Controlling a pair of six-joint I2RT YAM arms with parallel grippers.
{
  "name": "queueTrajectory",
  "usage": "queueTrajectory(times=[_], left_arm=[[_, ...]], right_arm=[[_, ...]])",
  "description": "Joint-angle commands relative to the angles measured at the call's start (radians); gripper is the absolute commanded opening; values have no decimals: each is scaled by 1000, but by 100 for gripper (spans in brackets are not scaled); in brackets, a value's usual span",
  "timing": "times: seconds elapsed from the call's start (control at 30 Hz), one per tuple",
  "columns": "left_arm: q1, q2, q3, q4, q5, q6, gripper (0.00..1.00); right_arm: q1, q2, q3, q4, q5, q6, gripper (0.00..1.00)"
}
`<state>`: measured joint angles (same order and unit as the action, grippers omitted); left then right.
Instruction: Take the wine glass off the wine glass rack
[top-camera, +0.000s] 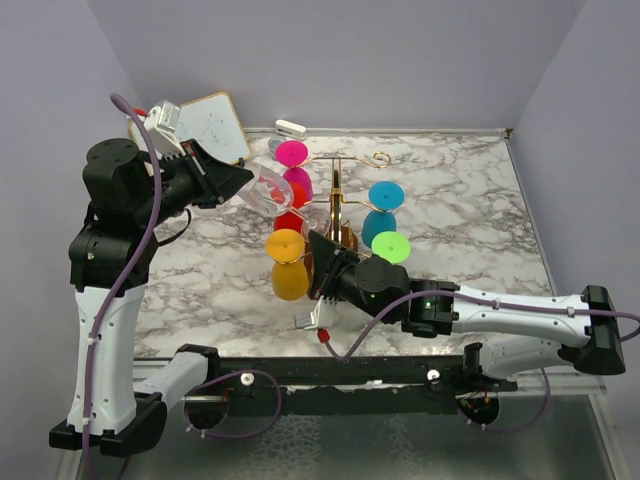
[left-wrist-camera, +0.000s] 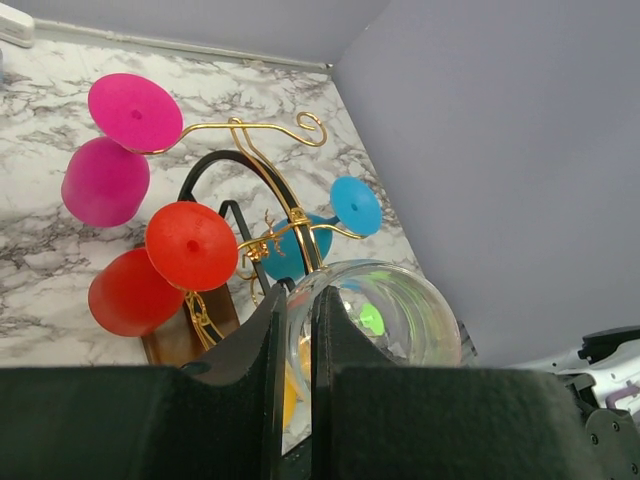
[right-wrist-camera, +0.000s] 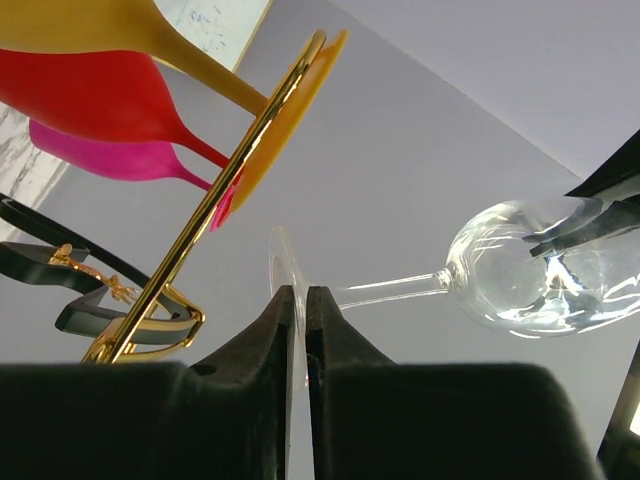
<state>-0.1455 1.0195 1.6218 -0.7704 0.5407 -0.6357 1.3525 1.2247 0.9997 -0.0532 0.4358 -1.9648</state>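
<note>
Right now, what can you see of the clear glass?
The clear glass is see-through with bright glints: round bowl, thin stem, flat foot. It lies roughly sideways in the air, seemingly free of the rack. The left gripper pinches the bowl's rim; the right gripper pinches the foot's edge. Nothing else appears to touch it.

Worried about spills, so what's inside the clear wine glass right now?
No liquid shows in the clear wine glass. Through its bowl I see only reflections and a dark finger of the left claw gripping the rim. The part of the rim under that claw is hidden.
</note>
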Motion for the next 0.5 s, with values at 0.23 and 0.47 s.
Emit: queueTrajectory(times=[0.23, 0.47], left_arm=[[-16, -11, 16, 49, -23, 13, 0], [-16, 10, 66, 57, -51, 18, 0]], right_arm=[[7, -96, -10, 143, 10, 24, 53], [7, -126, -33, 134, 21, 41, 100]])
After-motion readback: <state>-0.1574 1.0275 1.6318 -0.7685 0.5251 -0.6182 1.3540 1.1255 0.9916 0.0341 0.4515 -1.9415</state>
